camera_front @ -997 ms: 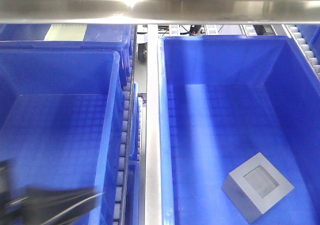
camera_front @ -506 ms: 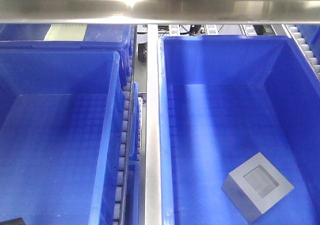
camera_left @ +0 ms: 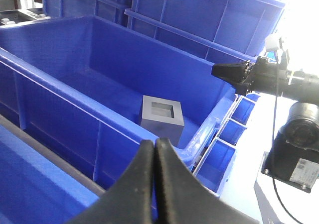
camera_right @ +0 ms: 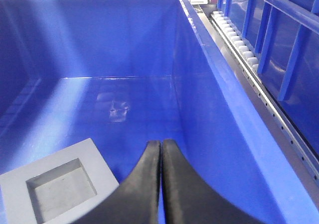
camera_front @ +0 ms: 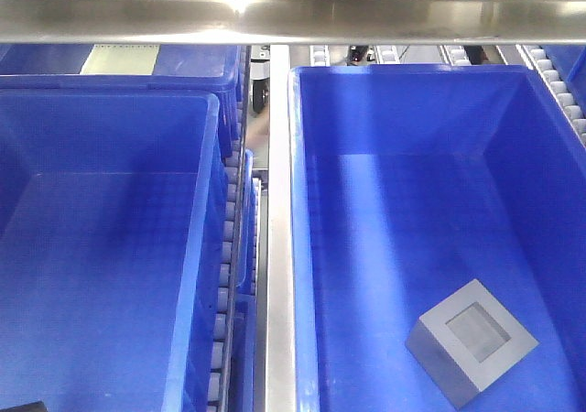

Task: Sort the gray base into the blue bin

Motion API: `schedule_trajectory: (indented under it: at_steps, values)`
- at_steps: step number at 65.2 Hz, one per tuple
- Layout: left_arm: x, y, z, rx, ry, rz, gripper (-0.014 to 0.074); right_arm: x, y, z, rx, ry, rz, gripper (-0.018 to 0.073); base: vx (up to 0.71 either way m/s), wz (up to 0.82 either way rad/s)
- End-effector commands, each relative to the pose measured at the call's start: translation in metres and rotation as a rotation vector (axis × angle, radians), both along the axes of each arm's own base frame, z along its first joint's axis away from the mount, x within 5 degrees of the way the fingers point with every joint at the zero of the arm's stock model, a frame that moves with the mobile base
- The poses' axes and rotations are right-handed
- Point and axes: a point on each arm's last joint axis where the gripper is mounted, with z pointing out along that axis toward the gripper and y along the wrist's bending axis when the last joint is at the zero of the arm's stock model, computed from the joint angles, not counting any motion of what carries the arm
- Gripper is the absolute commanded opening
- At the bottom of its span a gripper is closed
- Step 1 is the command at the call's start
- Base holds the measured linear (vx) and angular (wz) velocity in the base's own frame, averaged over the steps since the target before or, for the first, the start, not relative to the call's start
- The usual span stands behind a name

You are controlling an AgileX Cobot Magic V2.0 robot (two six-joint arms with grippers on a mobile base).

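Observation:
The gray base [camera_front: 472, 341] lies on the floor of the right blue bin [camera_front: 295, 201], near its front right corner, recess facing up. It also shows in the left wrist view [camera_left: 162, 117] and the right wrist view [camera_right: 60, 186]. My left gripper [camera_left: 154, 143] is shut and empty, outside the bin's near rim [camera_left: 209, 129]. My right gripper [camera_right: 161, 143] is shut and empty, above the bin floor just right of the base. Neither gripper shows in the front view, except a dark bit at the bottom left corner.
A second blue bin [camera_front: 206, 247] stands at the left, with a steel rail [camera_front: 279, 247] and a roller track [camera_front: 231, 275] between the two. More blue crates [camera_left: 209, 15] stand behind. A steel shelf [camera_front: 293, 14] crosses overhead. The right arm [camera_left: 279, 79] reaches over the bin's end.
The dark left arm at the bottom left of the front view has mostly withdrawn out of the frame. The gray base has not moved.

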Motion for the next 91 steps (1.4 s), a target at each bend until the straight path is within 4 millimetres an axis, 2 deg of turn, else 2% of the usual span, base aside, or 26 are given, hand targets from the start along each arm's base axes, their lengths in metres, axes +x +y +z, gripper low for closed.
schedule_trajectory:
  at_steps: [1,33,43,70,84,91]
  values:
    - [0.0,0.0,0.015,-0.076,-0.045,-0.002,-0.0006,0.001,0.0,0.004,-0.017,-0.047,0.0,-0.0005,0.0,0.0]
    - [-0.002,-0.001,0.015,-0.052,-0.087,-0.035,-0.0006,0.001,0.0,0.004,-0.017,-0.047,0.0,-0.0005,0.0,0.0]
    - [-0.005,0.006,0.017,-0.073,-0.116,-0.005,-0.0006,0.001,0.0,0.004,-0.017,-0.047,0.0,-0.0005,0.0,0.0]
    - [-0.009,0.045,0.021,-0.08,-0.311,0.58,-0.0006,0.001,0.0,0.004,-0.017,-0.047,0.0,-0.0005,0.0,0.0]
    - [-0.01,0.053,-0.004,-0.034,-0.37,0.822,-0.0006,0.001,0.0,0.004,-0.017,-0.047,0.0,-0.0005,0.0,0.0]
    - [-0.001,0.055,-0.022,-0.009,-0.373,0.908,-0.0006,0.001,0.0,0.004,-0.017,-0.047,0.0,-0.0005,0.0,0.0]
